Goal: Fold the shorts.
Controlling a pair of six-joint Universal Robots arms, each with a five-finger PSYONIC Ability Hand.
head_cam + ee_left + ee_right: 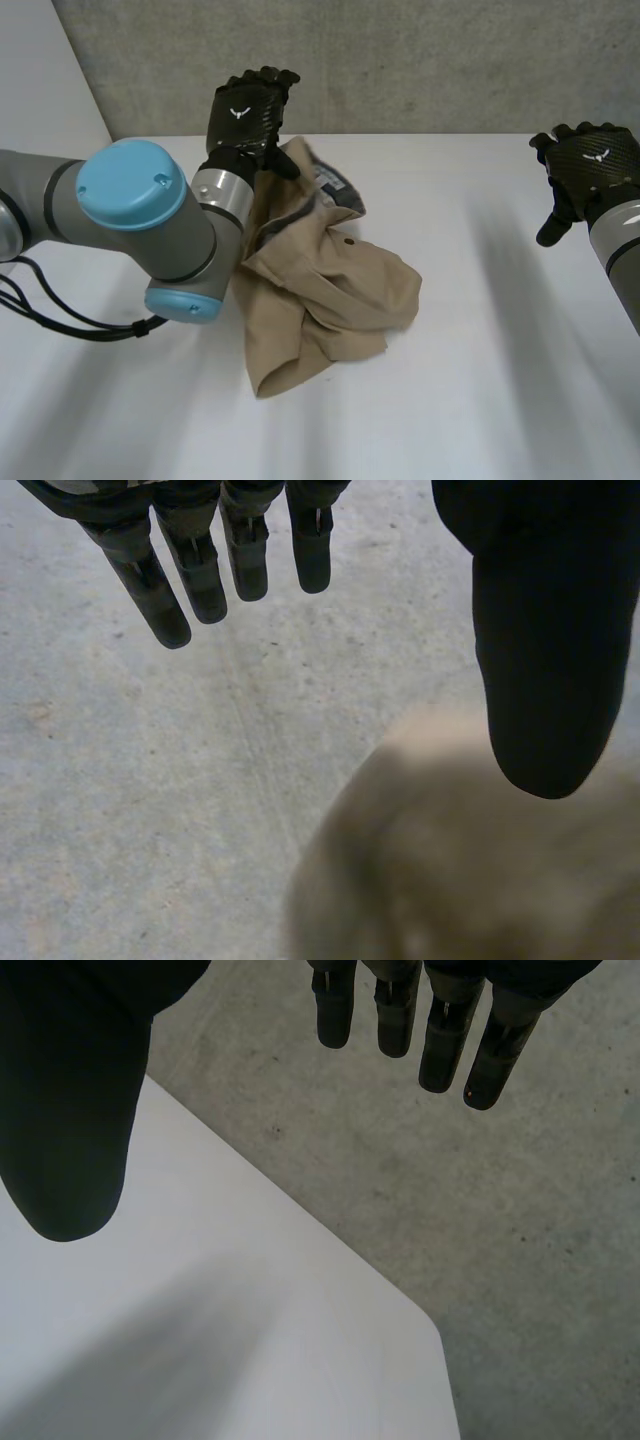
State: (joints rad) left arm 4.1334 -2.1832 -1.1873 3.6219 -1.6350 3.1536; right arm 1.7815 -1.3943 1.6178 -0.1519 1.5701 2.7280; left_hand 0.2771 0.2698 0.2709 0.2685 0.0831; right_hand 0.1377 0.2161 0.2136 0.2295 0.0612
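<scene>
Crumpled shorts [325, 295] are shown nearest the unclenched left hand [248, 112] (right hand [590, 165], also unclenched, at the right edge of the table [480, 400]).

We count one pair of tan shorts [320, 290], in a single heap near the middle. There is one white table [500, 390]. We see two black hands, the left hand [248, 110] and the right hand [590, 165]. There are two arms, the left arm [130, 215] and the right arm [618, 245]. At the far side stands one grey wall [420, 60].

Matt tan cloth shorts [320, 285], smooth white table [500, 380]
</scene>
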